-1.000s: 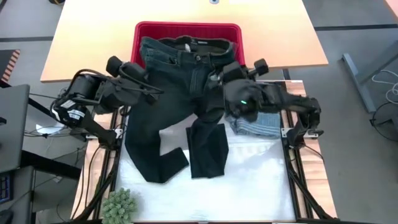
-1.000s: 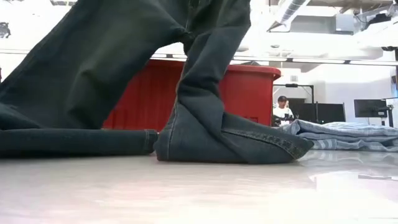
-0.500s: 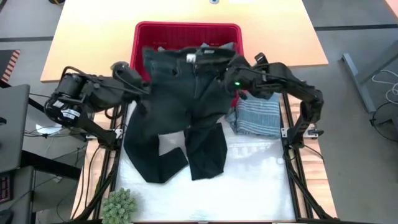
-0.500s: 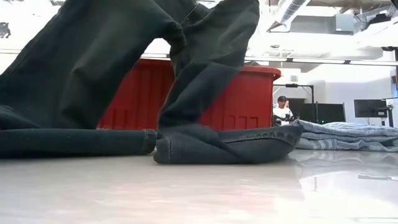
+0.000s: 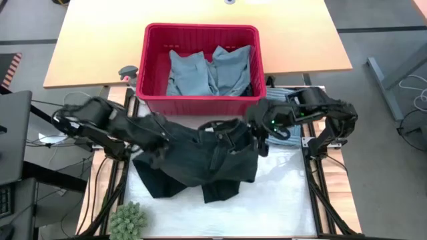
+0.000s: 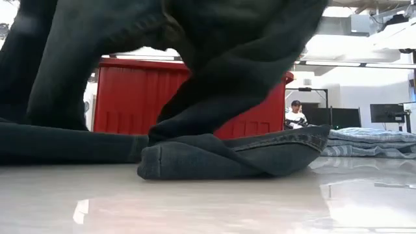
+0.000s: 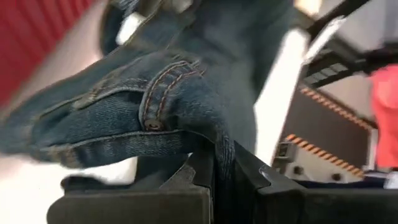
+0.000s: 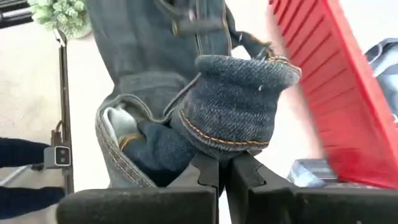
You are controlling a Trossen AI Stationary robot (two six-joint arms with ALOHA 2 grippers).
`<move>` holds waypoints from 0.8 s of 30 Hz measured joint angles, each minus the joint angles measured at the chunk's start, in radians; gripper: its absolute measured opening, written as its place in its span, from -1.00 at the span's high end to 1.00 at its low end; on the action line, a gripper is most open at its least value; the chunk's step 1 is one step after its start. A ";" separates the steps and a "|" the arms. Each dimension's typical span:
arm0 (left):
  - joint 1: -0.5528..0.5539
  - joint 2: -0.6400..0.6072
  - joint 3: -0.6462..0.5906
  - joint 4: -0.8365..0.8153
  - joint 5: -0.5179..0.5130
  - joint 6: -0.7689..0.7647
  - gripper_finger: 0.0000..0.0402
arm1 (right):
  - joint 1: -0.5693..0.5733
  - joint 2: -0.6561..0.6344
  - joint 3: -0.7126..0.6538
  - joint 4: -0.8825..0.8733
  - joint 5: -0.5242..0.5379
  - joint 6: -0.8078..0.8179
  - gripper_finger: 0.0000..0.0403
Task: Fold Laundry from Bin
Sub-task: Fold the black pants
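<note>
A pair of dark jeans (image 5: 200, 157) from the laundry hangs between my two grippers just in front of the red bin (image 5: 153, 100). Its waist is up and its leg ends (image 6: 227, 156) lie on the table. My left gripper (image 5: 160, 135) is shut on the waist's left corner. My right gripper (image 5: 257, 130) is shut on its right corner. Light blue garments (image 5: 210, 70) lie inside the bin. My left gripper pinches a bunched fold of denim by the riveted pocket corner (image 7: 214, 134) between its two fingers, slanting down from the table's left. The waist hangs lifted and the legs trail onto the table. My right gripper pinches a rolled fold of the waistband (image 8: 227, 140) between its two fingers, slanting down from the right. That end is lifted clear and the cloth sags between the two holds.
A folded pale-striped garment (image 6: 370, 140) lies at the right, partly under my right arm. A small green plant (image 5: 127, 220) stands at the near left corner. A white mat (image 5: 280, 193) covers the near table. A person (image 6: 297, 114) sits far behind.
Both grippers have come from over the bin toward the table's near edge and down, tipping to point downward. They have carried the jeans' waist out over the legs, which now bunch beneath it. The leg ends have stayed on the table, and the bin's light blue garments now show.
</note>
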 joint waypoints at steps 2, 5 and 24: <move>-0.003 0.000 -0.072 0.004 -0.001 -0.032 0.97 | 0.013 0.011 0.000 0.004 0.008 0.002 0.85; -0.002 -0.002 -0.166 0.036 -0.002 -0.047 0.97 | -0.001 0.042 -0.005 0.000 0.083 -0.011 0.85; -0.164 -0.349 -0.759 0.555 -0.220 -0.765 0.97 | -0.263 0.148 -0.242 0.396 -0.053 -0.486 0.81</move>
